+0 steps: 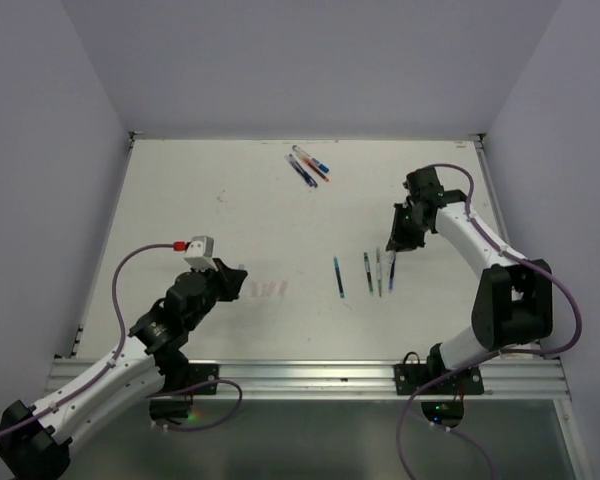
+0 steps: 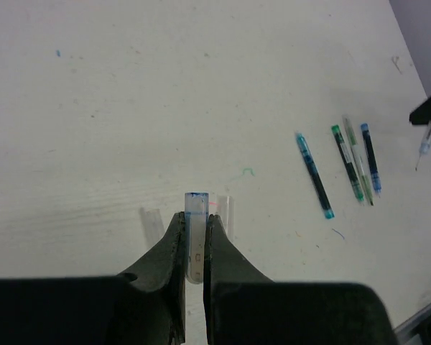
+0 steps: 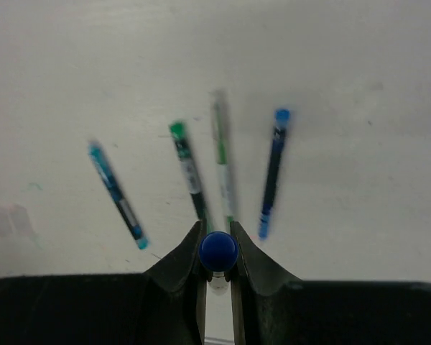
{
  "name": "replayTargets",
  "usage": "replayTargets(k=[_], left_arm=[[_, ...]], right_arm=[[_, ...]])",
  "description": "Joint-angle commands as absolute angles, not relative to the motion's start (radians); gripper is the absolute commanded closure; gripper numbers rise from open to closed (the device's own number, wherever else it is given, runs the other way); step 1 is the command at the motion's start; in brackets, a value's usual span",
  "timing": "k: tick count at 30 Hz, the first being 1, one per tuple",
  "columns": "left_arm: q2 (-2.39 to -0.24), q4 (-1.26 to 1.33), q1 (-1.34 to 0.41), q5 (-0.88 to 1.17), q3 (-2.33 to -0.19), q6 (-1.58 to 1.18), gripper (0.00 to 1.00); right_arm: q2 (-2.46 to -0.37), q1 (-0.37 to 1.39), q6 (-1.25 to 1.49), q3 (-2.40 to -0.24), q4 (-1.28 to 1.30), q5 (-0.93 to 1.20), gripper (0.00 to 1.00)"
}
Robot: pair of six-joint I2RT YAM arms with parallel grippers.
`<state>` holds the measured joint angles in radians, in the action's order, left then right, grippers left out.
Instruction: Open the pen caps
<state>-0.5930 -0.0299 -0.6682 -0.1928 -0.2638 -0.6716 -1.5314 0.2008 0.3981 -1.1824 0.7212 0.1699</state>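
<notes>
My left claw [image 2: 194, 221] clamps pen cap [image 2: 195, 203], right claw [image 3: 217, 231] clamps pen [image 3: 218, 250], lower centre. Cap seems off; next set both down.

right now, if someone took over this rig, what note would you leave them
Left tool: shut on a clear cap.
Right tool: shut on a blue-ended pen.
Four pens lie in a row by the right tool, seemingly done; at least three loose clear caps lie near the left tool.
Left to do: set these down, then the far cluster of pens.

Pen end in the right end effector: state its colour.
The pen end is dark blue, clearest in the right wrist view.
</notes>
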Motion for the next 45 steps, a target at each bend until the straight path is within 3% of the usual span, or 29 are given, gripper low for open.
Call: replayTargets(k=[1,5,26,29,38,45], left_arm=[[-0.514,-0.097,-0.663,-0.373,-0.252,-0.703,1.0],[-0.522,-0.135,-0.663,-0.446,-0.253,-0.706,1.0],[-0.62,0.118,-0.663,-0.391,-0.077,-0.834,1.0],[-0.65,0.124,-0.663,-0.411,-0.083,-0.841,1.0],[-0.75,0.274,-0.663,-0.399,-0.051,-0.841,0.96],[-0.888,0.362,-0.663,-0.373,-0.054,-0.851,0.82]], right_arm=[[-1.511,0.181,0.359,-1.14,0.885,0.003,1.0],[-1.529,0.169,0.376,-1.097,0.881,-0.055,1.0],[-1.65,0.146,0.376,-1.025,0.675,-0.106,1.0],[-1.693,0.146,0.373,-1.034,0.661,-0.091,0.91],[-1.727,0.147,0.37,-1.028,0.621,-0.072,0.78],[-1.703,0.146,0.362,-1.017,0.62,-0.058,0.71]])
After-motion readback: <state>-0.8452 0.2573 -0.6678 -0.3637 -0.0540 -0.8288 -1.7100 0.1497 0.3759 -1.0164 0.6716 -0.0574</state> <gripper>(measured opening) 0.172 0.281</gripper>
